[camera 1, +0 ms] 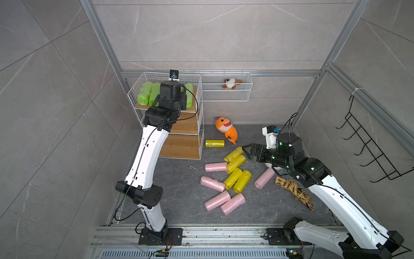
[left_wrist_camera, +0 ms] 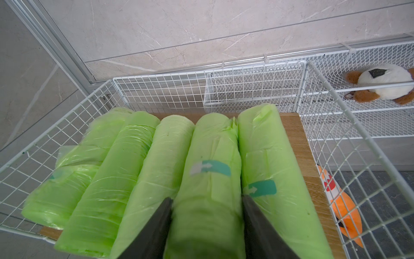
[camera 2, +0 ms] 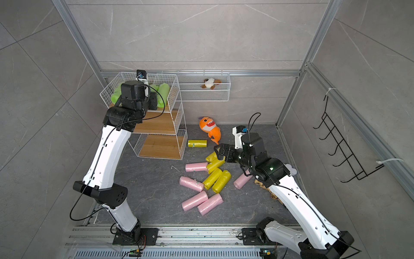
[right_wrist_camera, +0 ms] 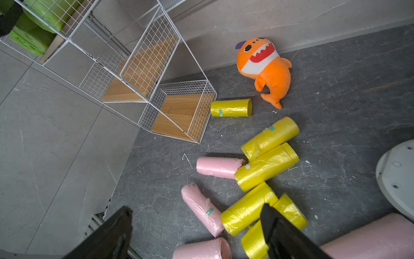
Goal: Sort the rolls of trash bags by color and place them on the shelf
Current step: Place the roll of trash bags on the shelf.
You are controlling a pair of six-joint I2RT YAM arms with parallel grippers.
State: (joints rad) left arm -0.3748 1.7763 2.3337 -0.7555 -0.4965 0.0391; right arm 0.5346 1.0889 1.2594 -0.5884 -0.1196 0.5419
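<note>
Our left pincer (left_wrist_camera: 206,197) at the shelf's (camera 1: 179,148) top board (left_wrist_camera: 291,125), fingers (left_wrist_camera: 156,224) each side of a green roll (left_wrist_camera: 208,145), we cannot tell if it squeezes, our right pincer (camera 1: 246,152) wide open, empty

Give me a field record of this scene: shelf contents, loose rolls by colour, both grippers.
Shelf: white wire-grid rack with wooden boards; middle and bottom boards bare
Top tier: five lime green plastic trash-bag rolls, side by side
Floor, yellow: five yellow rolls, one apart near the rack
Floor, pink: five pale pink rolls, mixed among the yellow
Left gripper: fingers either side of one green roll; grip unclear
Right gripper: open, empty, above the yellow rolls
Other: orange plush shark on floor
</note>
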